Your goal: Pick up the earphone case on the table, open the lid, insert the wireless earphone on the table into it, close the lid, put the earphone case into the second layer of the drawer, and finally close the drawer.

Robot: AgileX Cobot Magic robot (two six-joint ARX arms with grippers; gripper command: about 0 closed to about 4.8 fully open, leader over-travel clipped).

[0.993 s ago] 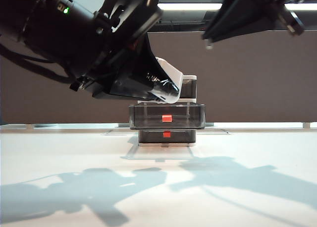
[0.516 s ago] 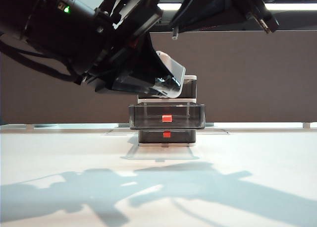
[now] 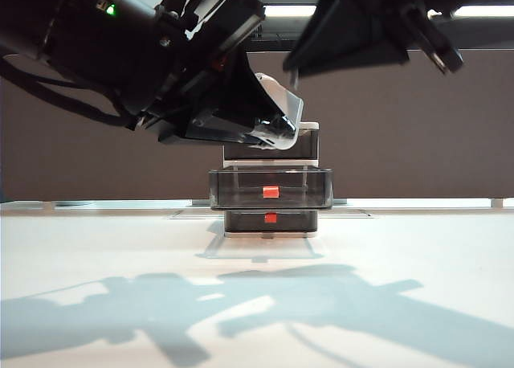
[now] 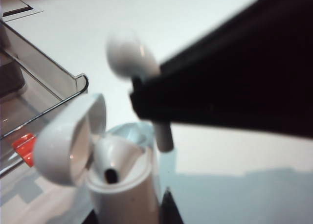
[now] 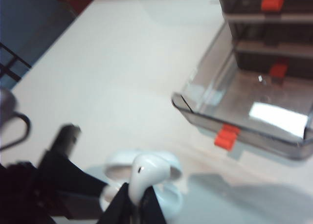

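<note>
Both arms are up in the air above the white table [image 3: 257, 304], meeting in front of the little three-tier drawer [image 3: 271, 183] unit at the far side.

The left gripper [image 3: 269, 131] comes in from the left of the exterior view and has the earphone case [image 4: 122, 182] clamped between its fingers, held upright, in front of the top tier of the drawer unit. The lid [image 4: 68, 138] is swung open and tipped to one side on its hinge. Inside the case one earbud already sits in its socket; its rounded white head shows with a dark spot on it.

The right gripper [image 5: 137, 204] reaches in from the upper right, its fingers pinched together on the stem of the wireless earphone [image 5: 146, 177]. In the right wrist view the bud's white head sticks up out of the fingertips, and the open case lies directly beyond it, very close. In the left wrist view the earphone hangs stem-down from the dark right gripper, right above the open mouth of the case and beside the raised lid; the stem's tip is near the rim, though I cannot tell whether it touches.

Below them, the second layer of the drawer [image 3: 271, 187] is pulled out towards the front, its red tab facing forward. The bottom drawer beneath it is pushed in.
</note>
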